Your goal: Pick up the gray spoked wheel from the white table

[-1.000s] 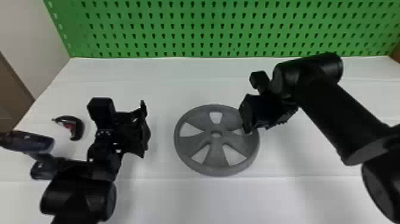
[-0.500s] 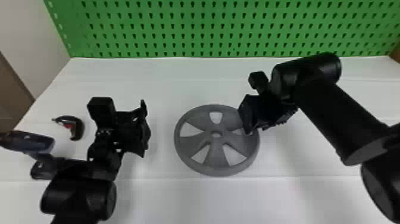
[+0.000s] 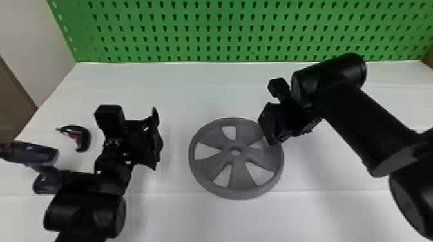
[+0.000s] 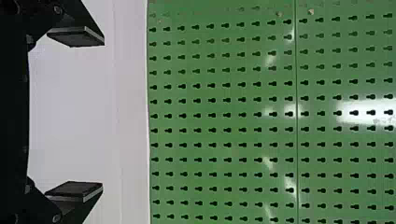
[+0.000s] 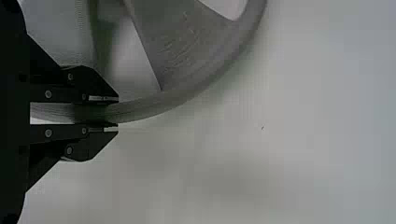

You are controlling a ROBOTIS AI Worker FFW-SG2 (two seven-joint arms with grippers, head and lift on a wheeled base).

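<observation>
A right claw [image 5: 112, 114] clamps a gray wheel [image 3: 242, 173] by its far right edge on a white desk [image 3: 225, 222], the left claw [image 4: 88, 114] hanging spread to the wheel's left, with the grip apparently made and only the lift remaining.

So the wheel [image 3: 241, 175] is plain gray all over, on a white table [image 3: 225, 218]. Pegboard [image 3: 214, 33] at the far side is bright green, with neat rows of dark keyhole-shaped dots. Left arm [image 3: 83, 212] and right arm [image 3: 383, 128] are both black. Over on the left there's a dark blue drill [image 3: 35, 154], plus a small black tool [image 3: 84, 136] with a pop of red. Wall [image 3: 32, 41] on the left is pale gray, btw.
</observation>
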